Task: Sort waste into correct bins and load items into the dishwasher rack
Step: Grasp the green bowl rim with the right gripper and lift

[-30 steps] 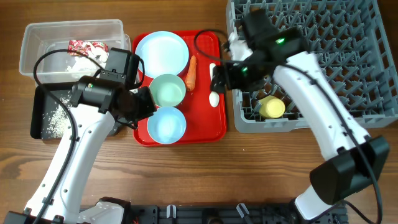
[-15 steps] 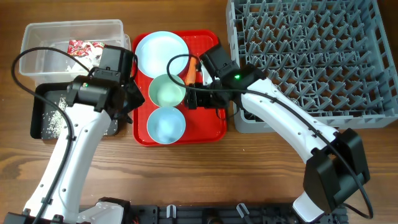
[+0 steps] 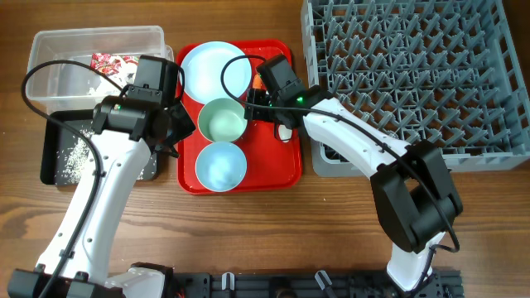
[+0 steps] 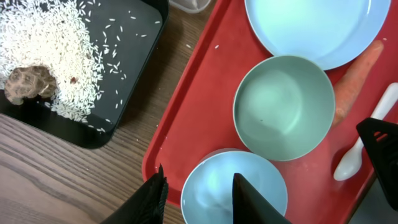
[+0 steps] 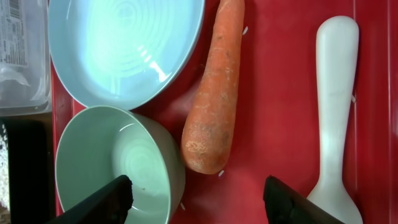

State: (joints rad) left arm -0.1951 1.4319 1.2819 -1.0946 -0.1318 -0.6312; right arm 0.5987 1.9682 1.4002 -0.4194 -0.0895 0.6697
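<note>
— Done so far?
— Far-left corner: wrapper (image 3: 110, 62) in the clear tub (image 3: 41, 50); rice (image 4: 56, 50) and brown lump (image 4: 26, 84) in the black tray (image 4: 137, 43) alongside.
— Left?
— Mid-counter, on the red tray (image 3: 277, 170): plate (image 3: 211, 70), mint bowl (image 3: 222, 122), blue bowl (image 3: 220, 164), carrot (image 5: 214, 93), spoon (image 5: 336, 93), none sorted. Left claw (image 4: 202, 196) spread, empty, over the blue bowl; right claw (image 5: 199, 202) spread, empty, above the carrot's thick end.
— Obstacles?
— Mint bowl just beside the carrot; spoon near. Rack (image 3: 414, 74) at the far-right corner.

Brown wood-grain table (image 3: 248, 240), evenly lit

Lab-style test bench (wooden table (image 3: 290, 240), freestanding dishwasher rack (image 3: 431, 66), red tray (image 3: 273, 170))
</note>
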